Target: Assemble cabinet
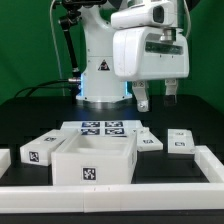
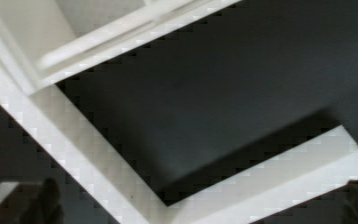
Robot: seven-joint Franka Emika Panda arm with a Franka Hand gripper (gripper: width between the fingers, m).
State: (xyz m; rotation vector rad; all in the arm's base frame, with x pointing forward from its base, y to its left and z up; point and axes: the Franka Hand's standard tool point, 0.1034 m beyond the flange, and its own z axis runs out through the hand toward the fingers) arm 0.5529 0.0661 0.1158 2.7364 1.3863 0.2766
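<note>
The cabinet body (image 1: 93, 160), a white open box with a tag on its front, stands at the front middle of the black table. Small white drawer blocks with tags lie around it: one on the exterior view's left (image 1: 40, 153), one just behind its right corner (image 1: 148, 140) and one further right (image 1: 182, 143). My gripper (image 1: 156, 100) hangs high above the table in front of these right-hand blocks, jaws apart and empty. In the wrist view, thick white bars (image 2: 87, 150) meet in a corner over the dark table. I cannot tell which part they belong to. A dark finger (image 2: 16, 205) shows at the edge.
The marker board (image 1: 100, 128) lies flat behind the cabinet body. Long white border rails run along the front (image 1: 110, 196) and the exterior view's right (image 1: 213, 165). The robot's white base (image 1: 100, 75) stands at the back.
</note>
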